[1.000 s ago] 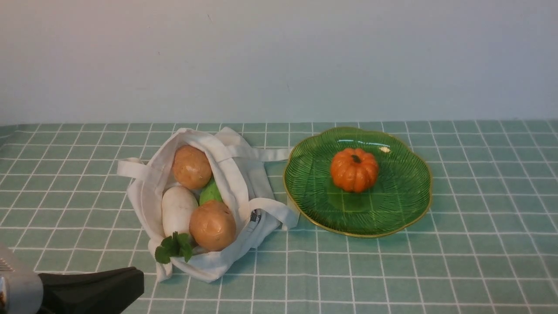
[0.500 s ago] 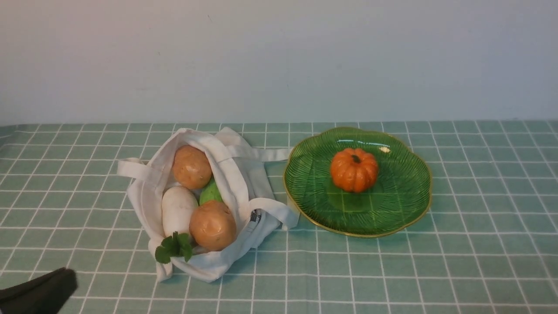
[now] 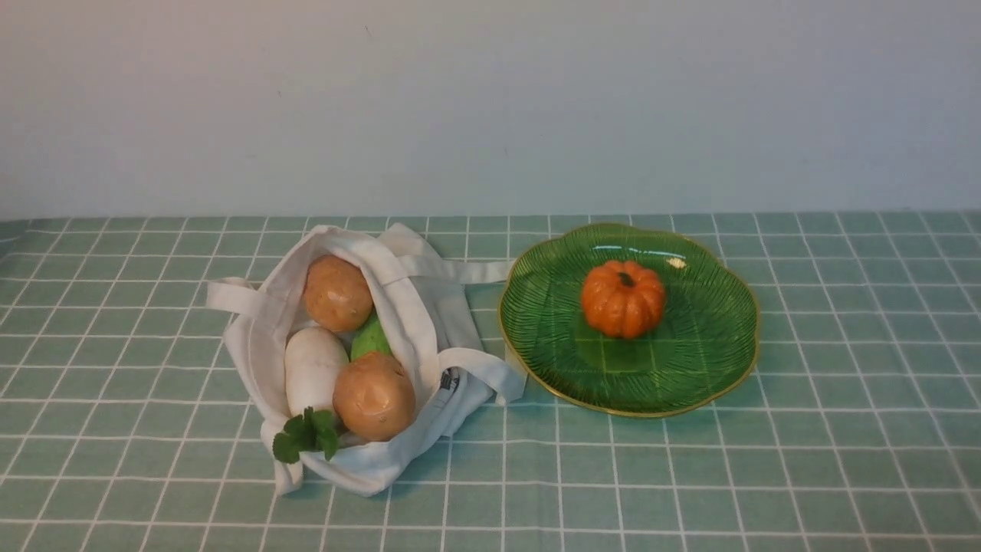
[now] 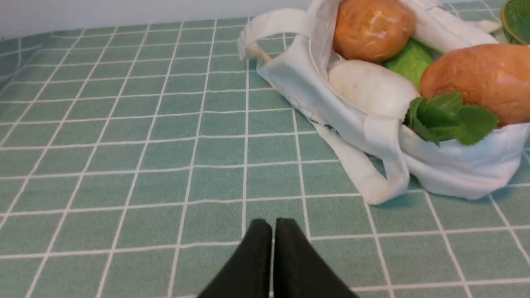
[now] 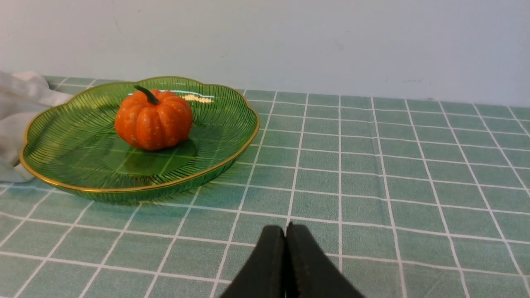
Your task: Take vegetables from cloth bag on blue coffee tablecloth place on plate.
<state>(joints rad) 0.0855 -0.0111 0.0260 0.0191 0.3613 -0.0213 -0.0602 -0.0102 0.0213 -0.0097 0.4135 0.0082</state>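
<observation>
- Front view: pumpkin (image 3: 623, 299) sits on the green plate (image 3: 690, 368), the only vegetable delivered.
- Left in the cloth bag (image 3: 414, 307): two potatoes (image 3: 337, 294), radish (image 3: 314, 369), green piece (image 3: 371, 337).
- Left gripper (image 4: 273, 244) and right gripper (image 5: 286, 248): both closed, empty.

No text, brand or number can be read with certainty. The white cloth bag (image 3: 460, 314) carries a small label (image 3: 448, 379) with dark marks at its right side, toward the plate (image 3: 628, 395); the marks are too small and too folded to make out. In the left wrist view, the bag's outer side also shows a faint reddish outline (image 4: 300, 107) and, close by, a small dark mark (image 4: 327, 125), and neither one gives a legible letter or sign.
</observation>
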